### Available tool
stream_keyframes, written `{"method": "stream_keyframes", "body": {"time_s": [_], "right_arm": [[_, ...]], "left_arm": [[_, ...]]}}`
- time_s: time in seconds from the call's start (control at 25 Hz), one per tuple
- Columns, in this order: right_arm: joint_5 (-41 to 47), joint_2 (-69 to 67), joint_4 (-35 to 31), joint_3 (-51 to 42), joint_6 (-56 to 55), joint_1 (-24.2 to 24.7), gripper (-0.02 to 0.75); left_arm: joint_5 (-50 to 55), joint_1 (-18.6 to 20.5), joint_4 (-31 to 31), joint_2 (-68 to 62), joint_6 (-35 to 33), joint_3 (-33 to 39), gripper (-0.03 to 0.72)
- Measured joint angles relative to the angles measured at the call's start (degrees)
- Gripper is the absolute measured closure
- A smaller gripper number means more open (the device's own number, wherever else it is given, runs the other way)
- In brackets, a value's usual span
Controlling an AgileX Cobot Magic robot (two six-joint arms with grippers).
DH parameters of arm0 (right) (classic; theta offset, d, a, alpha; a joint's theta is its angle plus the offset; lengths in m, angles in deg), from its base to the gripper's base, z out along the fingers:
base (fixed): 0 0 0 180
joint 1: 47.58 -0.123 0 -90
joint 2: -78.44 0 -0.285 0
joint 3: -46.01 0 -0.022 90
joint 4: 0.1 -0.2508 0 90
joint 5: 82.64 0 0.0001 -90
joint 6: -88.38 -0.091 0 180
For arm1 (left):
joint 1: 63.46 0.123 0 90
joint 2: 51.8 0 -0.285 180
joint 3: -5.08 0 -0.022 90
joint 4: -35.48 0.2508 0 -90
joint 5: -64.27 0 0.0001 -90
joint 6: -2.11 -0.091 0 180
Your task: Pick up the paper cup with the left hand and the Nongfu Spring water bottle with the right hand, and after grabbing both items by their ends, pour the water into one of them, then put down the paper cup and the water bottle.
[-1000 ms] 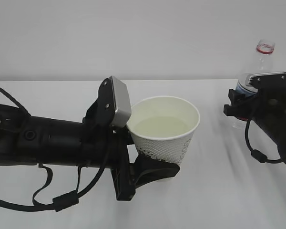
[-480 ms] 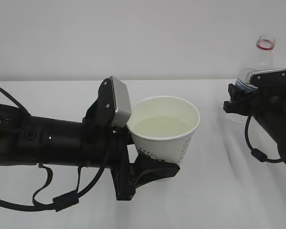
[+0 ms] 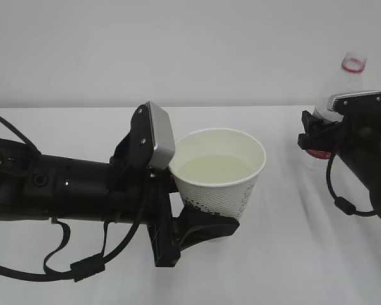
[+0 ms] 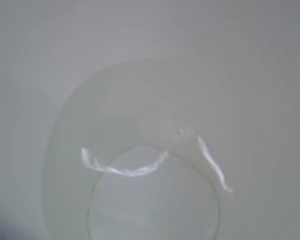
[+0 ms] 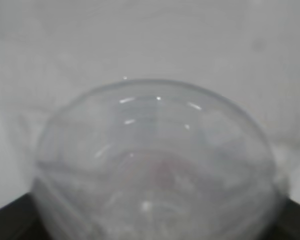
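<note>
We see the white table [image 3: 286,254]. The largest thing is the left hand [image 3: 206,230], a black robot gripper with a light grey rectangular block and black cables, which reaches in from the left side. Its jaws are clenched around the lower part of the small white tapered paper cup [image 3: 221,184], which is held upright above the middle of the table. The cup has a cream inside and a dark dotted print on its side. It holds a pale pool of water [image 3: 216,168], and the left wrist view looks down on this water [image 4: 155,195].

At the right edge stands the tall clear ribbed plastic Nongfu Spring water bottle [image 3: 352,75], without cap, with a red neck ring, upright on the table. The right hand [image 3: 317,136], also black with a grey block, sits around the bottle's middle. We cannot tell if its jaws grip or have let go.

Compared with one second ago, the blue part of the label beside the right hand is now hidden and a red band shows there; the cup and the left hand have not moved
</note>
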Motion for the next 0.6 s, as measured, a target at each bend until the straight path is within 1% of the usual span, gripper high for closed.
{"method": "stream_keyframes", "body": {"time_s": [0.08, 0.2, 0.44, 0.6], "right_arm": [[-0.6, 0.0, -0.2, 0.0, 0.0, 0.0, 0.132], [-0.7, 0.0, -0.5, 0.0, -0.1, 0.0, 0.116], [-0.8, 0.0, -1.0, 0.0, -0.9, 0.0, 0.114], [-2.0, 0.0, -1.7, -1.9, -2.2, 0.0, 0.114]], "left_arm": [[0.1, 0.0, 0.0, 0.0, 0.0, 0.0, 0.184], [0.1, 0.0, 0.0, 0.0, 0.0, 0.0, 0.184], [0.1, 0.0, 0.0, 0.0, 0.0, 0.0, 0.184], [0.1, 0.0, 0.0, 0.0, 0.0, 0.0, 0.184]]}}
